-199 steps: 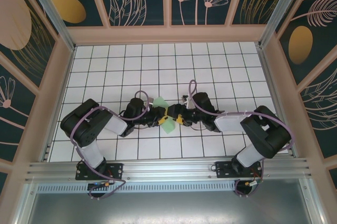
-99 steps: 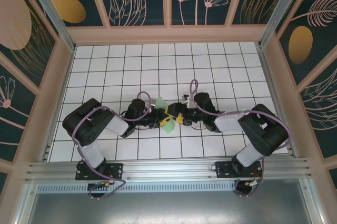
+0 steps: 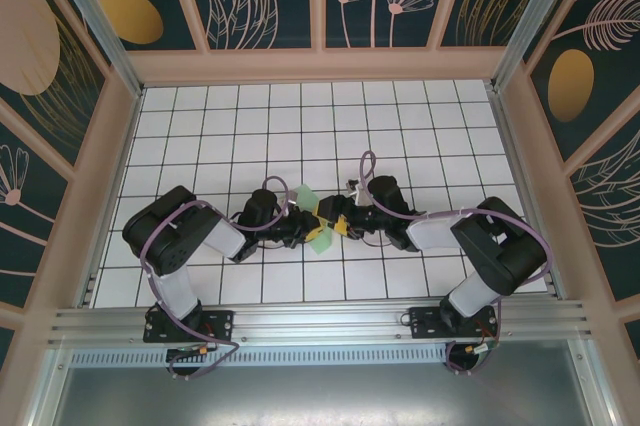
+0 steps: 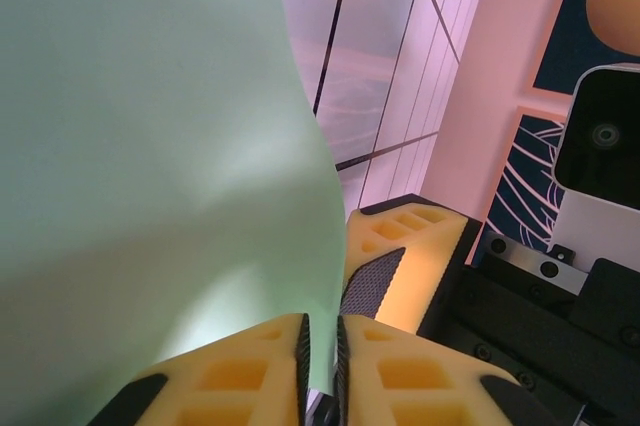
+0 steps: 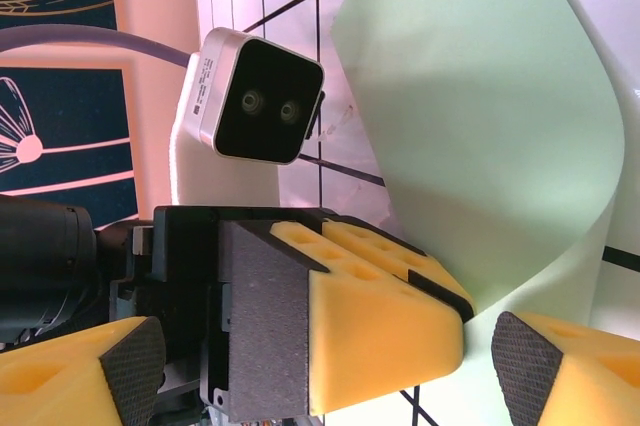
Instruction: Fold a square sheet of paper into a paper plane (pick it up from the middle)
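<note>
The square sheet of paper (image 3: 320, 238) is pale green and hangs bent in a curve above the middle of the table. In the left wrist view the paper (image 4: 150, 146) runs down between the yellow fingers of my left gripper (image 4: 320, 358), which is closing on its lower edge. My right gripper (image 3: 332, 218) faces the left one from the right. In the right wrist view the right gripper (image 5: 325, 356) stands open, its fingers (image 5: 560, 371) straddling the left gripper's fingers, with the paper (image 5: 480, 126) curling just above. The paper plane is not folded yet.
The white grid table (image 3: 300, 126) is boxed in by pink-framed patterned walls (image 3: 320, 56). An aluminium rail (image 3: 320, 324) carries both arm bases at the near edge. Both arms lie low and bent inward, wrists almost touching at the centre.
The left gripper's jaws are closing onto the paper's edge. Both grippers have shifted only slightly at the centre. The right gripper has stayed open.
</note>
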